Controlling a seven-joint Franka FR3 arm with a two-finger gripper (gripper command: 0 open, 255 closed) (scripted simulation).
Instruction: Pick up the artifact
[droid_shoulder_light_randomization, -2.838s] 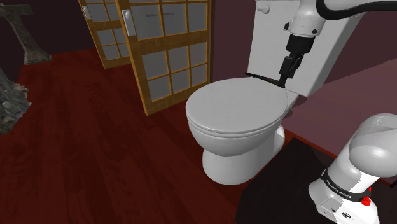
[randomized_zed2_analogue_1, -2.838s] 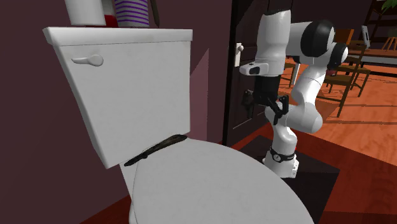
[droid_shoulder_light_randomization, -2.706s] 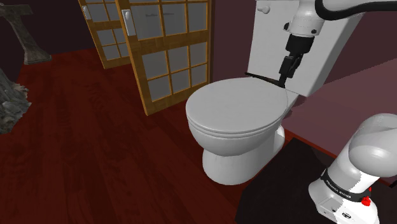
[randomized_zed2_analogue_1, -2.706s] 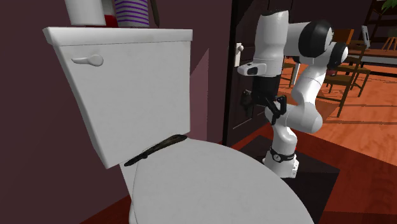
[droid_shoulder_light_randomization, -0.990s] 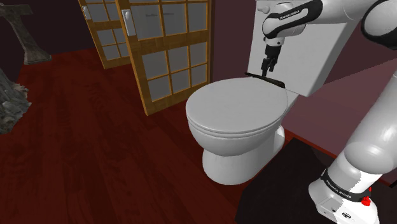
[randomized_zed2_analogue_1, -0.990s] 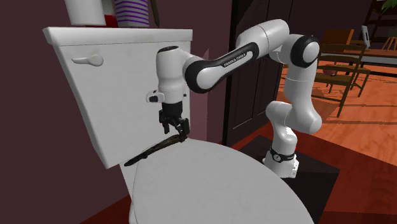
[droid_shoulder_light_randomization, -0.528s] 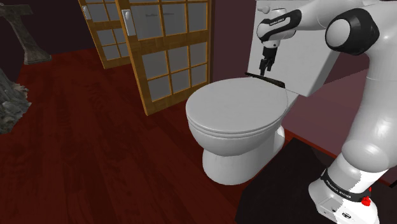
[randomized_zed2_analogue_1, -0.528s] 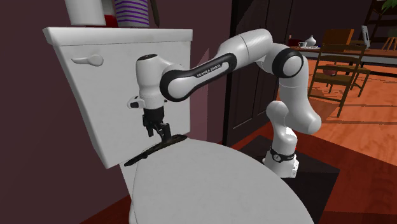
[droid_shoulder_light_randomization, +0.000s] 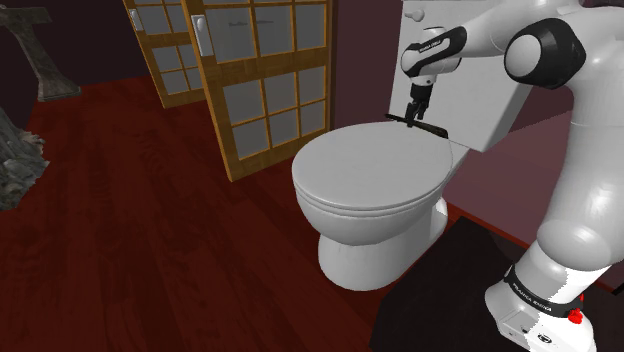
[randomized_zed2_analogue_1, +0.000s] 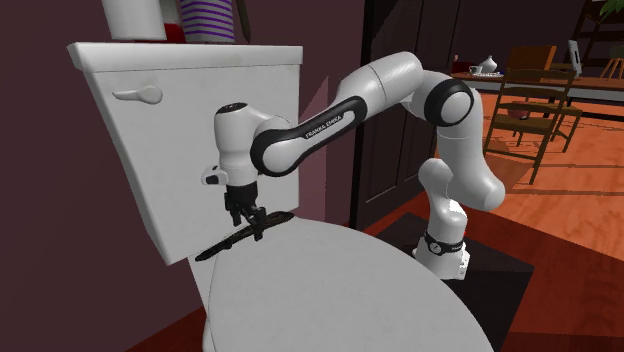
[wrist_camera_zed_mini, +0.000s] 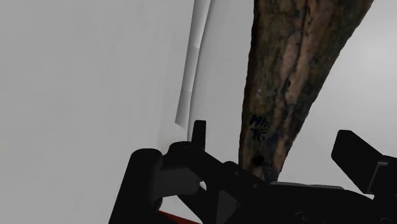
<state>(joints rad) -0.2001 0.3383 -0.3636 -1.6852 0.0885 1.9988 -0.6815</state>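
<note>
Dark brown, the artifact (droid_shoulder_light_randomization: 435, 129) is lying at the back of the toilet lid (droid_shoulder_light_randomization: 370, 170) against the tank (droid_shoulder_light_randomization: 480, 90) — so the gripper (randomized_zed2_analogue_1: 250, 222) is pointing straight down, fingers (wrist_camera_zed_mini: 143, 178) spread astride it, not pinching yet.

White arm (randomized_zed2_analogue_1: 385, 85), dark joints, white lettering

Soft, even light falls on the white toilet (droid_shoulder_light_randomization: 370, 170), its lid shaded greyer than the tank (droid_shoulder_light_randomization: 470, 105). The floor (droid_shoulder_light_randomization: 150, 230) at 9 o'clock in the shoulder view is dim. In the second exterior view, the far room (randomized_zed2_analogue_1: 560, 200) at 3 o'clock glows orange. The wrist view's brown artifact (wrist_camera_zed_mini: 286, 83) is flatly lit.
</note>
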